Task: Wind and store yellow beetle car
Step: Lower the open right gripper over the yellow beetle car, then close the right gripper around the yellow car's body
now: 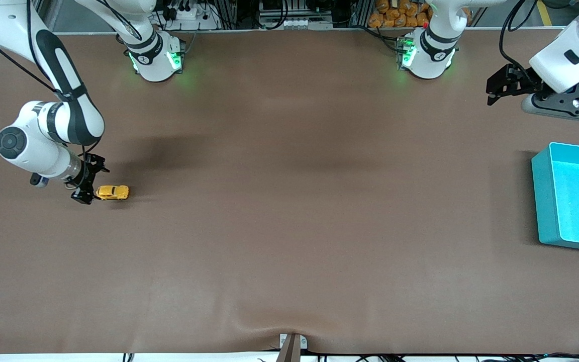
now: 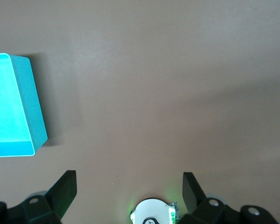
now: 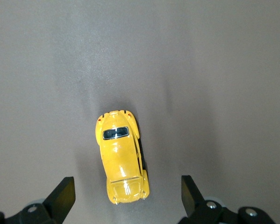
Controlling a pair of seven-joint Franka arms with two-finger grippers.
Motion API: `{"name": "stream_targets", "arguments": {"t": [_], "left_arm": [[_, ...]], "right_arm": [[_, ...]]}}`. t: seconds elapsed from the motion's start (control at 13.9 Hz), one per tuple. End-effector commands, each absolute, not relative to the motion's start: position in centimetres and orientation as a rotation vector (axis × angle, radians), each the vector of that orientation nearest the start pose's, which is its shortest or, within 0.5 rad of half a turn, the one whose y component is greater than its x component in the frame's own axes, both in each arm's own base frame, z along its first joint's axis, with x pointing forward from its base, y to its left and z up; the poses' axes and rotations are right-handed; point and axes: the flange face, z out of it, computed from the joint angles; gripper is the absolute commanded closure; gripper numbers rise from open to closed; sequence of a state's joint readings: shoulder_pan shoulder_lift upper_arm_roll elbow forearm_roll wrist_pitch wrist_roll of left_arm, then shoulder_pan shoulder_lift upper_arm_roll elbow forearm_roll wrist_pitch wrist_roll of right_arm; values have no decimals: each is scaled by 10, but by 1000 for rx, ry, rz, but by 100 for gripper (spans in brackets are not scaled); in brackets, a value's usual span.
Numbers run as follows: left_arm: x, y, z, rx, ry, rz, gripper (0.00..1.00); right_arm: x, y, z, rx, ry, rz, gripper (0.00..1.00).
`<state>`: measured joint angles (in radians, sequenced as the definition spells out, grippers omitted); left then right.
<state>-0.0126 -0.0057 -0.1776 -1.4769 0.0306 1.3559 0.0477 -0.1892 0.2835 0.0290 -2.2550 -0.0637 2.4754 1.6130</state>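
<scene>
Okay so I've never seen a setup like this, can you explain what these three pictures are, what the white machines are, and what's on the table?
Two white robot arms are bolted along one edge of a brown table. One picture looks down from a high camera facing them; the other two come from cameras on each arm's wrist. The right pincer is open, low at a small yellow toy car on the table, its fingers just short of it, not gripping. The left pincer is open too, waiting in the air near a teal bin at its end of the table. Nothing is held.

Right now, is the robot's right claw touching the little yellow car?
Apart. In the right wrist view, the right gripper's open fingers show brown table between them and the yellow beetle car.
</scene>
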Motion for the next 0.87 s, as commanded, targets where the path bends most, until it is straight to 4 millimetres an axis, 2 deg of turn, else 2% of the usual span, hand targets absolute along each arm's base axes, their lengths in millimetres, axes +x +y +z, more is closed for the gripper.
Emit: {"name": "stream_targets", "arguments": {"t": [0.0,0.36,0.58,0.79], "left_arm": [[520,-97,653,-3068,350,166,0],[520,-97,642,-3070,301,205,0],[520,-97,639,-3069,292,221,0],[520,-97,638,-3069,290,224,0]], "right_arm": [[529,-82,217,-2143,2393,30,0],[531,-79,199,-2171,2368,16,0],[531,-80,198,-2176,2368,18,9],[532,-86,197,-2201,2361,6,10]]}}
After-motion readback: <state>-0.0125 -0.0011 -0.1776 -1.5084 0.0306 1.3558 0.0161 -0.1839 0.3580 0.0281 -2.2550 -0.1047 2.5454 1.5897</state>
